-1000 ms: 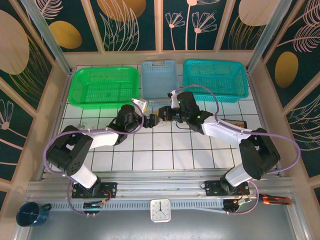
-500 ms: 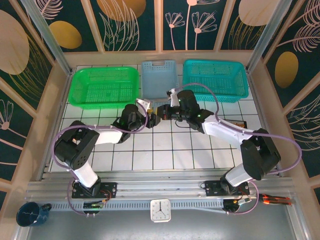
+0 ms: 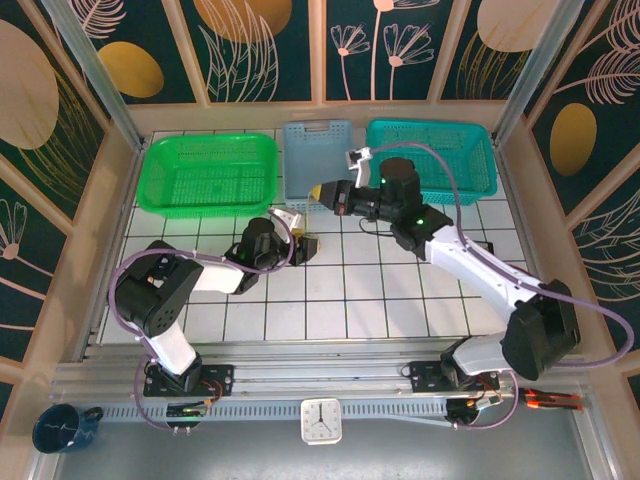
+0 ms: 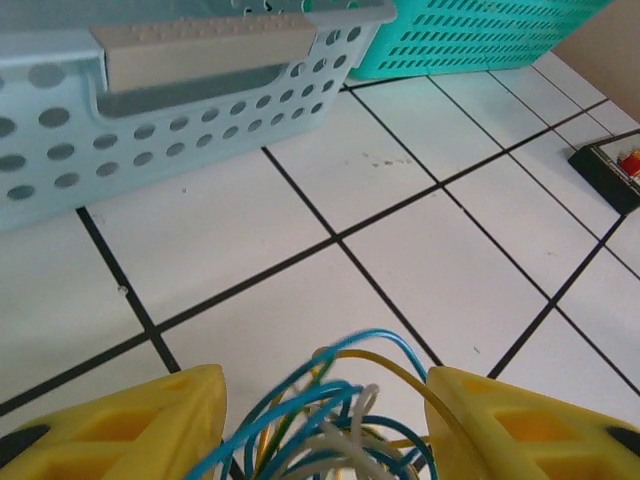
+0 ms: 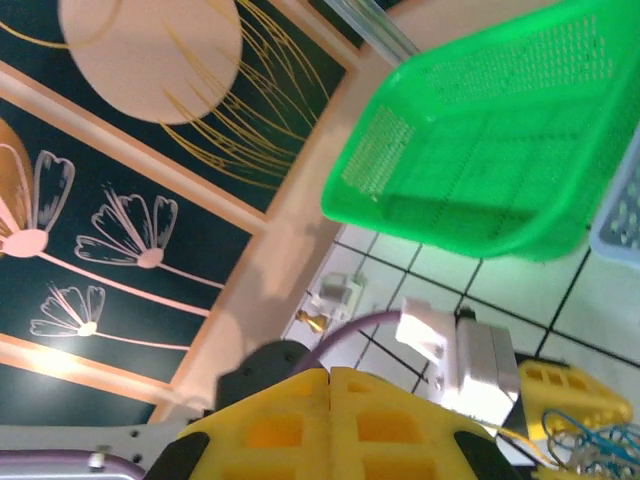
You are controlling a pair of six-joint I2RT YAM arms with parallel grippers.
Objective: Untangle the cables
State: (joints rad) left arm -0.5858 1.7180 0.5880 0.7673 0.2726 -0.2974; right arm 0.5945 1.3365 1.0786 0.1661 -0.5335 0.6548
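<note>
Left pincer [image 4: 318,385] low on table [image 3: 400,290], fingers partly closed, clamped. Cables [image 4: 340,425] bunched between them: blue, tan, whitish loops, mid-table toward far edge, near pale blue basket [image 4: 200,110]. Grip likely brackets tangle, anchors it. Right pincer [image 3: 322,191] hangs above, fingers pressed together, thin cord held between; probably pulling strand from tangle.
</note>
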